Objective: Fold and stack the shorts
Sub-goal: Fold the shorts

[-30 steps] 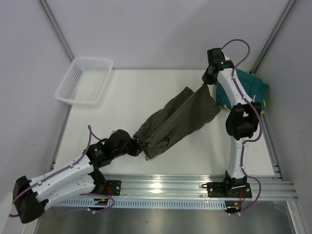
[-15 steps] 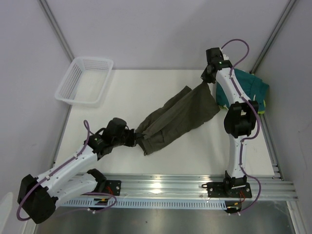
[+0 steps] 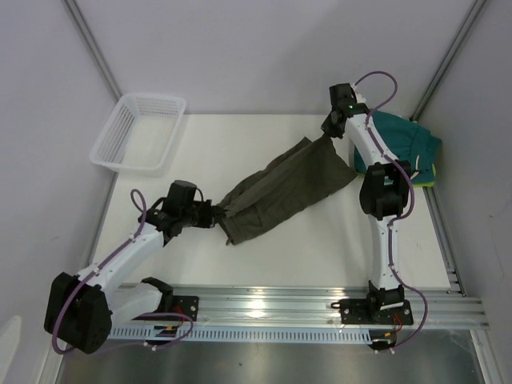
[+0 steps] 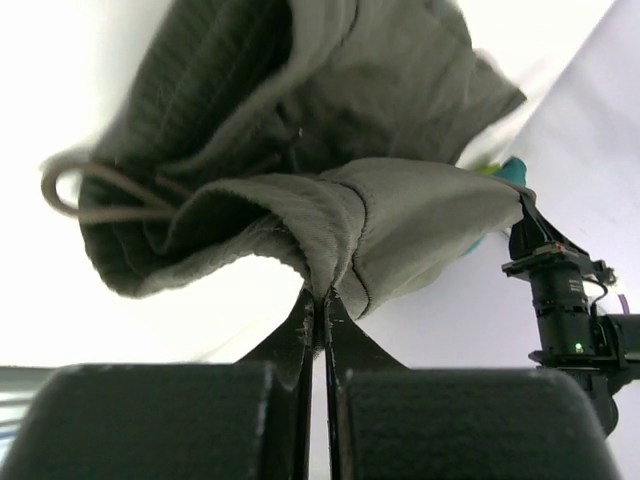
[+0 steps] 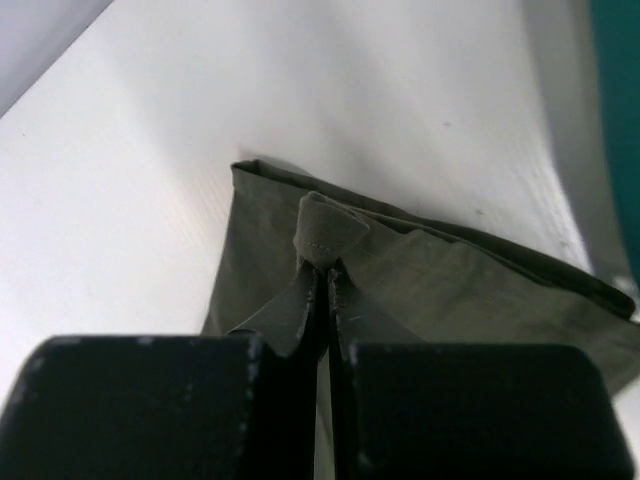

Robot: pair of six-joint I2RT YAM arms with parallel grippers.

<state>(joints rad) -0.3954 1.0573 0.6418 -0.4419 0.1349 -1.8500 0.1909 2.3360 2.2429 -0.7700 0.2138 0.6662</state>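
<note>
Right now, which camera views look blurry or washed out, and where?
Top external: sharp, with glare on the metal rail. Left wrist: the olive shorts look soft, and the table behind is washed out white. Right wrist: the right hand looms dark and blurred, the shorts it pinches crisper.

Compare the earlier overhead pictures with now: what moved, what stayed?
The left end effector pulled the olive shorts leftward and farther out; the right end effector shifted slightly left. Both kept their grip. The basket and teal shorts stayed put.
</note>
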